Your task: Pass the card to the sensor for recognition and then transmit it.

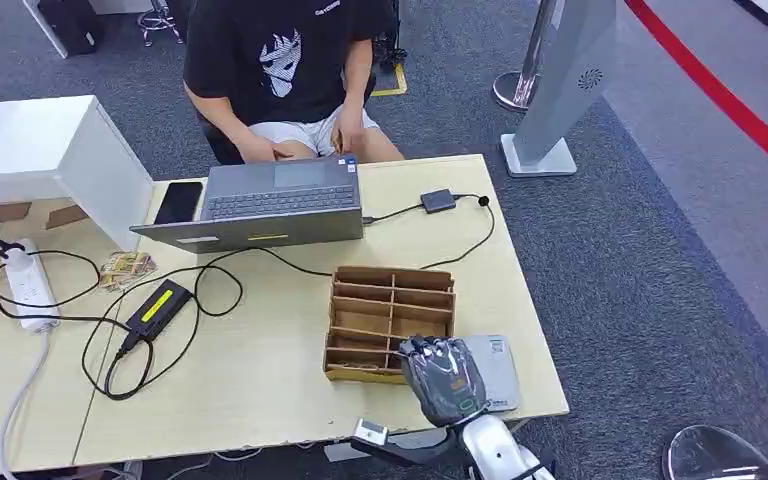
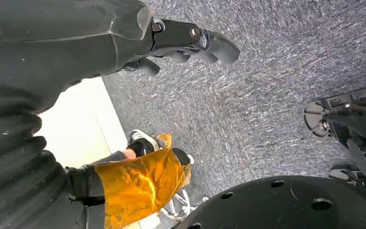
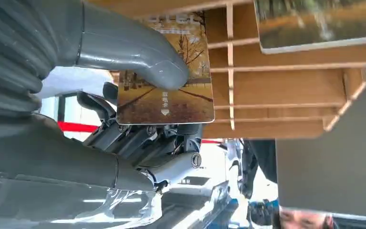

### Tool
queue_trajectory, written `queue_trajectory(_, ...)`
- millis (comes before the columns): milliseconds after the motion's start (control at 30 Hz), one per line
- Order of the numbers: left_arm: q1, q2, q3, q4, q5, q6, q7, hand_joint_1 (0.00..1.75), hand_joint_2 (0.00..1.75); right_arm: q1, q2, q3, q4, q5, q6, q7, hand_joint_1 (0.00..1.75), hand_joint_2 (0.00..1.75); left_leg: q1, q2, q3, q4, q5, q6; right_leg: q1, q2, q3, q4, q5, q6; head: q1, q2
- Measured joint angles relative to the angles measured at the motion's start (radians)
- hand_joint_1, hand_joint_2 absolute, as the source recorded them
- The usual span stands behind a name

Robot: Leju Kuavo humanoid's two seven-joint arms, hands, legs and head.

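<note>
My right hand (image 1: 445,380) hangs at the table's front right, beside the brown cardboard card box (image 1: 390,320) and over the flat grey sensor pad (image 1: 498,368). In the right wrist view my thumb (image 3: 138,52) presses a card (image 3: 171,102) with an autumn tree picture against my dark fingers. That card is just outside the box's dividers (image 3: 286,86). A second card (image 3: 314,21) stands in a box slot. My left hand (image 2: 76,43) hangs beside the table above grey carpet, its fingers (image 2: 209,45) loosely apart and holding nothing.
A person (image 1: 280,70) sits at the far side behind a grey laptop (image 1: 280,205). A phone (image 1: 178,202), a black charger (image 1: 158,308) with looped cables, a white power strip (image 1: 30,285) and a small adapter (image 1: 438,200) lie on the table. The table's right edge (image 1: 550,370) is close to my hand.
</note>
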Motion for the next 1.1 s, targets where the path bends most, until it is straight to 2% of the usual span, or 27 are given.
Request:
queue_trajectory(267,0.000,0.000,0.001,0.000,-0.002,0.000,0.000,0.00,1.75,0.001,0.000,0.000,-0.023,0.001,-0.015,-0.003,1.75,1.75,0.000,0.000,0.000,0.000,0.000,0.000,0.000,0.000,0.000,0.000,0.000,0.000,0.000,0.000)
queue_trajectory(433,0.000,0.000,0.001,0.000,-0.006,0.000,0.000,0.00,1.75,0.000,0.000,0.000,-0.099,-0.013,-0.038,-0.010,1.75,1.75,0.000,0.000,0.000,0.000,0.000,0.000,0.000,0.000,0.000,0.000,0.000,0.000,0.000,0.000)
queue_trajectory(700,0.000,0.000,0.003,0.000,-0.008,-0.001,0.000,0.00,1.75,-0.002,0.000,-0.013,-0.254,-0.079,-0.035,-0.035,1.75,1.75,0.000,0.000,0.000,0.000,0.000,0.000,0.000,0.000,0.000,0.000,0.000,0.000,0.000,0.000)
queue_trajectory(900,-0.004,0.004,0.003,0.000,-0.035,-0.014,0.000,0.00,1.75,-0.091,0.011,-0.014,-0.311,-0.173,0.062,-0.068,1.75,1.75,0.000,0.001,0.000,0.000,0.001,-0.001,0.000,0.001,0.001,0.000,0.001,0.000,0.000,0.000)
queue_trajectory(967,-0.007,0.008,0.001,0.000,-0.044,-0.021,-0.003,0.00,1.75,-0.159,0.028,-0.013,-0.307,-0.207,0.124,-0.053,1.75,1.75,0.000,0.001,0.001,0.000,0.001,-0.001,0.000,0.001,0.000,0.001,0.001,-0.001,0.000,0.000)
queue_trajectory(1100,-0.013,0.016,-0.005,0.000,-0.047,-0.029,-0.010,0.00,1.75,-0.280,0.063,-0.013,-0.267,-0.234,0.185,-0.021,1.75,1.75,0.000,0.002,0.001,0.000,0.003,-0.001,0.000,0.001,0.001,0.001,0.002,-0.002,0.000,0.000)
